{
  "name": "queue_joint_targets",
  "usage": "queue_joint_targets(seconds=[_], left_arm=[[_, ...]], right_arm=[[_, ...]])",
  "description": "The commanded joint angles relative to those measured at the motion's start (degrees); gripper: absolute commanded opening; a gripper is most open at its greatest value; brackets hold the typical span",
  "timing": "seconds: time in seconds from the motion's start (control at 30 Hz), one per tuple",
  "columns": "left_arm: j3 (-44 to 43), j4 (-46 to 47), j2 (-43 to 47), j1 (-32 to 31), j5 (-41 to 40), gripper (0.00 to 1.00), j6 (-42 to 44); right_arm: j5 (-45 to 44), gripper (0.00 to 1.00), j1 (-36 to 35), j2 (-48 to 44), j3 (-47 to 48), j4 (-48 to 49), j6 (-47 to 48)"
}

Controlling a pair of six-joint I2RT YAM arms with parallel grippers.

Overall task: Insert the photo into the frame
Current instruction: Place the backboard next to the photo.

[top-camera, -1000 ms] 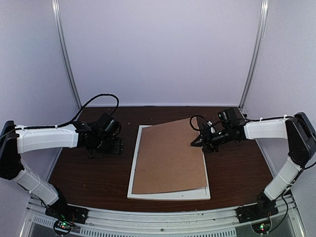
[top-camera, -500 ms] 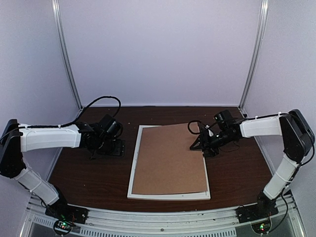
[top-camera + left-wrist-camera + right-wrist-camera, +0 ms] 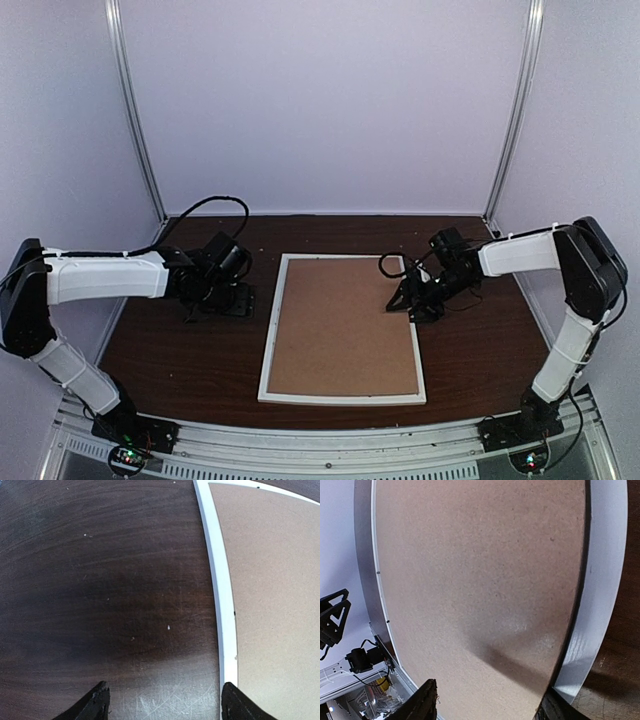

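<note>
The frame (image 3: 272,330) lies flat in the middle of the table, a thin white rim around a brown backing board (image 3: 340,325) that sits level inside it. The photo is hidden. My right gripper (image 3: 405,300) hovers open over the frame's far right edge. In the right wrist view its jaws (image 3: 490,705) stand wide above the board (image 3: 475,570) and white rim (image 3: 605,580), holding nothing. My left gripper (image 3: 240,300) is open just left of the frame. In the left wrist view its jaws (image 3: 165,705) span bare table, with the rim (image 3: 220,590) by the right finger.
The dark wooden table (image 3: 190,350) is ringed by white walls with two metal posts at the back corners. A metal rail runs along the near edge by the arm bases.
The board's raised far right corner has dropped and the board now lies flat inside the frame. My right gripper let it go, opened and sank toward the frame edge. The left arm barely moved.
</note>
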State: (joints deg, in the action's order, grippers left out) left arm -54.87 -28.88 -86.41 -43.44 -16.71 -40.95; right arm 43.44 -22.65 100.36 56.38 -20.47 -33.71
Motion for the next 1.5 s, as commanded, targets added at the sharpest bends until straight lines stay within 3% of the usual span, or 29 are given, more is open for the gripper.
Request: queue_joint_targets(seconds=[0.0,1.0,1.47], left_arm=[[-1.2,0.4,-0.5,0.3,-0.1,0.77,1.1],[-2.0,0.0,-2.1,0.3,0.2,0.81,2.9],[-4.1,-0.5,-3.7,0.5,2.1,0.87,5.2]], right_arm=[[-2.1,0.65,-0.4,0.5,2.0,-0.6,1.7],[-9.8,0.67,-1.9,0.9,7.3,-8.7,6.6],[-22.6,0.68,-2.0,-1.0,9.1,-14.0,11.3]])
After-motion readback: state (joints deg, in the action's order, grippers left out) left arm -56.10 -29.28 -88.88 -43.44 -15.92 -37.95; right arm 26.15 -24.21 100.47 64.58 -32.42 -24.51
